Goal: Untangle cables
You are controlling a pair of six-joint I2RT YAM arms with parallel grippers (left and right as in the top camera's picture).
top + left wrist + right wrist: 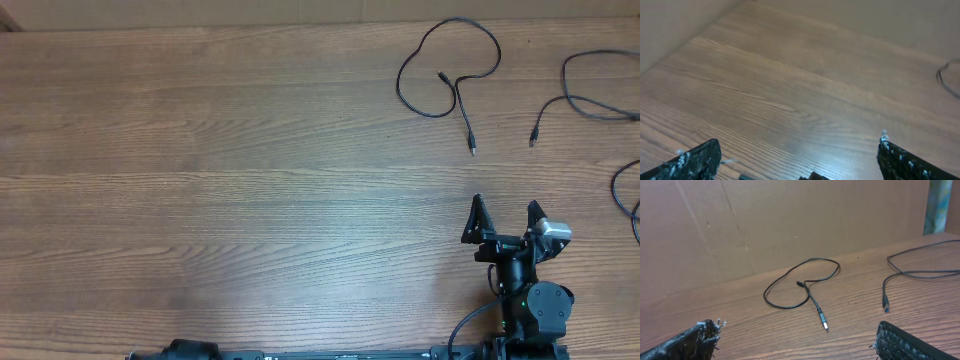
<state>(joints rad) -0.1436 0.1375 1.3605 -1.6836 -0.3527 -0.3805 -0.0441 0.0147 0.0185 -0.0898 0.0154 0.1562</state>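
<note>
Three thin black cables lie apart at the table's far right. One forms a loose loop whose silver-tipped plug points toward me. A second cable runs off the right edge, its plug end on the wood. Only a curve of the third cable shows at the right edge. My right gripper stands open a short way in front of the plugs, nothing between its fingers. My left gripper is open over bare wood at the near left, with a bit of cable far off to its right.
A brown cardboard wall stands along the table's far edge behind the cables. The wooden table stretches left of the cables. The right arm's body sits at the near edge.
</note>
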